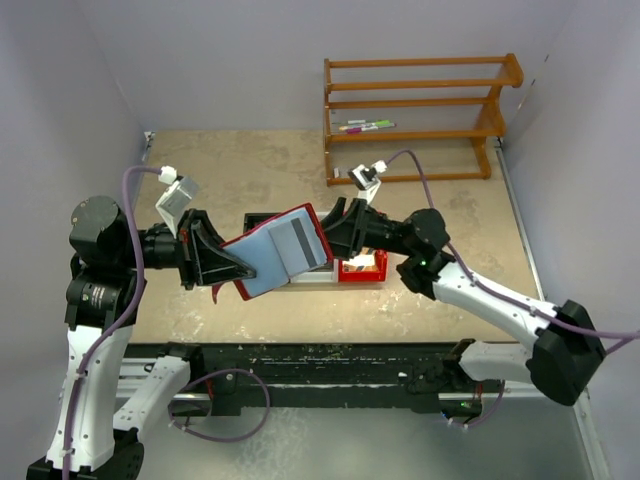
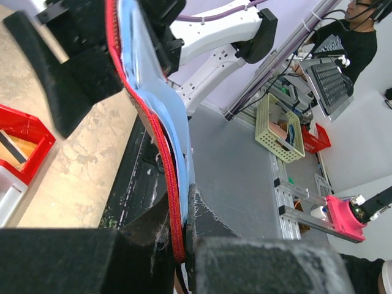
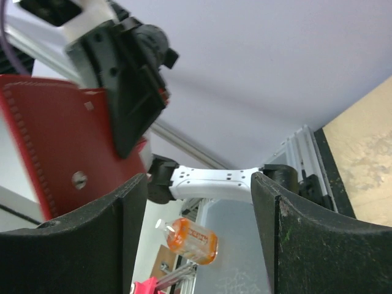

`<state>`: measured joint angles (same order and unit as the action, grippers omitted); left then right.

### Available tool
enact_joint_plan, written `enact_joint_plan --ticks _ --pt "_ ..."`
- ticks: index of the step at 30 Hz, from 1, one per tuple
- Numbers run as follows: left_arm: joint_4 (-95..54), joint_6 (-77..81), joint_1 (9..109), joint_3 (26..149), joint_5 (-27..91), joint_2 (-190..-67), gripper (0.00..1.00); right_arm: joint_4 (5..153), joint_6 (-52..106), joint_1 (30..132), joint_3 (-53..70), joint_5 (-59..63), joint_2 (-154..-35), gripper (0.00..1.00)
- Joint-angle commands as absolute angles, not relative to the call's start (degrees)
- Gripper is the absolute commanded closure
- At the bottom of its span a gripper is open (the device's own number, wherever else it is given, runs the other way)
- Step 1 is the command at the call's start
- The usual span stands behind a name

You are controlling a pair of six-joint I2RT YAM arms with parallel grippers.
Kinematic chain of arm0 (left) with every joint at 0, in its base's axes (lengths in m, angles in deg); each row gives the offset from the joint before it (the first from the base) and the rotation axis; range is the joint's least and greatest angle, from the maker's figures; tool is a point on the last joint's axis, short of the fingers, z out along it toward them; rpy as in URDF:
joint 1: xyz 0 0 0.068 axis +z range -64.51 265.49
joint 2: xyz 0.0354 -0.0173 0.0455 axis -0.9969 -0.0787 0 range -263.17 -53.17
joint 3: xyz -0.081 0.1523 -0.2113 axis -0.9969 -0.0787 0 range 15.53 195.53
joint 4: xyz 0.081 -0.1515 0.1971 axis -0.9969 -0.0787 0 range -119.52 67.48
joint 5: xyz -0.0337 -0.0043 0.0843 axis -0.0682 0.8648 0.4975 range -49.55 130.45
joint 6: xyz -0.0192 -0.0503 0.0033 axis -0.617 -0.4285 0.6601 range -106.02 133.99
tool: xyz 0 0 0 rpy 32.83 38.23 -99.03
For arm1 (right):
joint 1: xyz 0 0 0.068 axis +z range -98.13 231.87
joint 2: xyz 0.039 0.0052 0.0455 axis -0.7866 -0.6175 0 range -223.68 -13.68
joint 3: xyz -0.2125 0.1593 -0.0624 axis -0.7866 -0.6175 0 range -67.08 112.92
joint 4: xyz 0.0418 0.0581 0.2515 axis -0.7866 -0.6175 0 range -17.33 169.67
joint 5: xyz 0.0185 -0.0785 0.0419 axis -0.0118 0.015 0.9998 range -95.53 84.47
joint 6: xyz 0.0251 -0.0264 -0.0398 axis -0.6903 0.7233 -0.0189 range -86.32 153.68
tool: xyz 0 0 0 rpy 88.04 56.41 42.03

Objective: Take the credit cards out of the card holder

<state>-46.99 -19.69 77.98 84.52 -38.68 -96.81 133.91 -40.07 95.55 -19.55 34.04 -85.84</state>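
The card holder (image 1: pixel 283 252) is open and held in the air, tilted, its blue-grey sleeves facing up and its maroon cover beneath. A grey rectangle (image 1: pixel 298 240), perhaps a card, shows in the upper sleeve. My left gripper (image 1: pixel 226 263) is shut on the holder's near-left edge. In the left wrist view (image 2: pixel 184 205) the fingers pinch the red stitched edge (image 2: pixel 160 153). My right gripper (image 1: pixel 336 233) is open at the holder's far right edge. In the right wrist view (image 3: pixel 199 184) the maroon cover (image 3: pixel 55 135) lies left of the empty gap.
A red bin (image 1: pixel 366 270) sits on the table under the right gripper, with a tan flat piece (image 2: pixel 19 147) inside. A wooden rack (image 1: pixel 415 120) with markers (image 1: pixel 365 126) stands at the back right. Grey walls enclose the table.
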Motion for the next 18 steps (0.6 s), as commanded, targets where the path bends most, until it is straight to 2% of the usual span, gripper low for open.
enact_joint_plan --ticks 1,18 --pt "-47.07 -16.62 78.11 85.58 -39.35 -96.58 1.00 141.42 -43.17 93.61 -21.67 33.42 -79.23 0.28" --pt "-47.92 -15.96 78.11 85.95 -39.18 -96.33 1.00 142.07 -44.15 91.65 -20.97 35.86 -74.66 0.29"
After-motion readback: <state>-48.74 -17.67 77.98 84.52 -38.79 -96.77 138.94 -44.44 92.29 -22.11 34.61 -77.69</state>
